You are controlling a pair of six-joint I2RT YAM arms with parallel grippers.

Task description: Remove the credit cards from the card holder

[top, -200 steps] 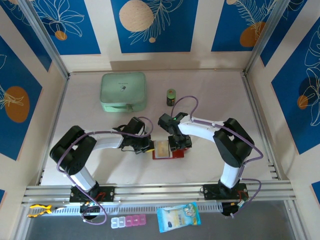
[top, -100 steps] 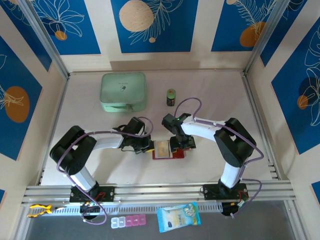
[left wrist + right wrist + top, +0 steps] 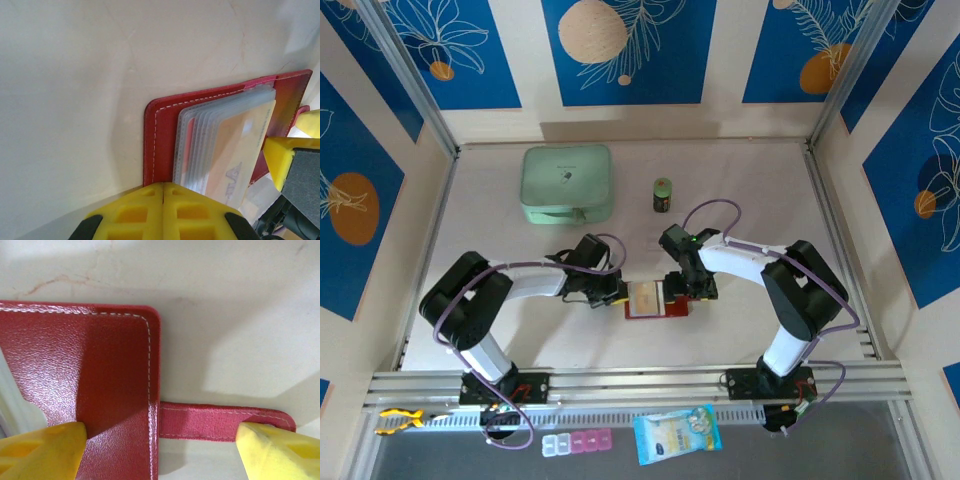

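Note:
The dark-red card holder [image 3: 653, 301] lies open on the table between my two grippers. Its clear sleeves [image 3: 200, 145] fan out, and a yellow-orange credit card [image 3: 239, 150] shows inside them. My left gripper [image 3: 612, 291] is shut, its closed yellow tips [image 3: 163, 202] resting on the near edge of the holder's left cover [image 3: 161, 135]. Over the right cover [image 3: 95, 365] and the snap tab [image 3: 220, 418], my right gripper [image 3: 692, 289] is open; one finger sits on the cover and the other at the tab's end. Other cards are hidden.
A mint-green zip case [image 3: 567, 183] sits at the back left, with a small green-lidded jar [image 3: 662, 194] to its right. Beyond the front rail lie a pill organizer [image 3: 577, 443] and a blue packet [image 3: 677, 433].
My right gripper has opened wider over the holder's right flap and snap tab. The left gripper and the holder have stayed put.

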